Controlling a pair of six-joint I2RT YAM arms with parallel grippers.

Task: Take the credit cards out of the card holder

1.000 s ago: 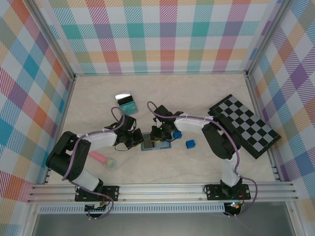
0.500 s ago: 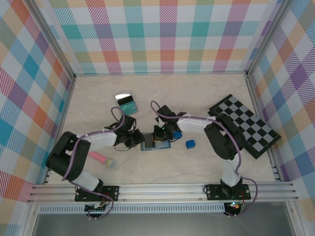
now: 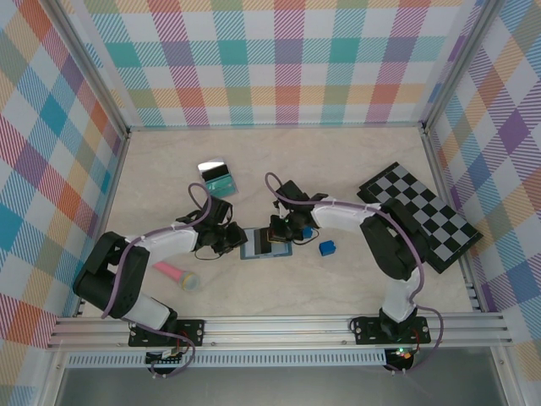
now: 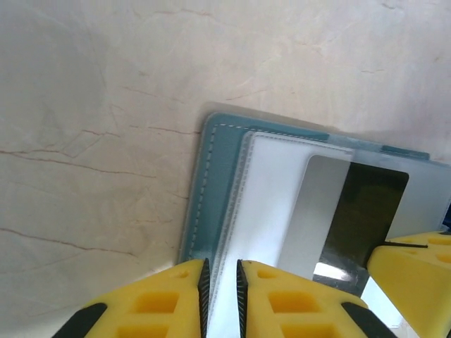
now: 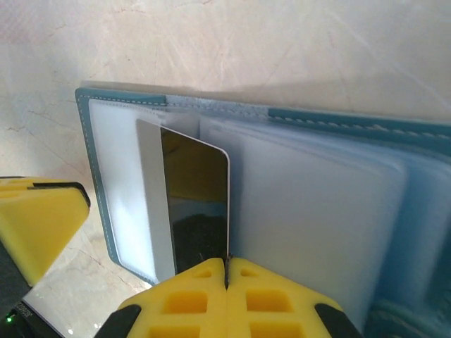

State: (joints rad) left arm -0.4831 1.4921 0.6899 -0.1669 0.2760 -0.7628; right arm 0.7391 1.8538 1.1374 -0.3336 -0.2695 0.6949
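The slate-blue card holder [image 3: 256, 249] lies open on the table between my two grippers. A dark glossy credit card [image 5: 192, 201] with a silver stripe sticks partly out of its clear sleeves [image 5: 317, 211]. My right gripper [image 5: 227, 264] is shut on that card's edge. My left gripper [image 4: 221, 271] sits at the card holder's [image 4: 211, 183] left edge, jaws a narrow gap apart over the sleeve's rim. In the left wrist view the same credit card [image 4: 359, 211] shows beside a right fingertip [image 4: 416, 274]. A teal-green credit card [image 3: 223, 180] lies farther back on the table.
Two blue cubes [image 3: 327, 248] [image 3: 305, 231] sit just right of the card holder. A checkerboard [image 3: 418, 216] lies at the right, and a pink object [image 3: 176, 275] near the left arm. A shiny card [image 3: 211, 167] lies against the teal one.
My right gripper has closed on the dark card. My left jaws have parted a little at the card holder's edge. Both arms shifted only slightly.
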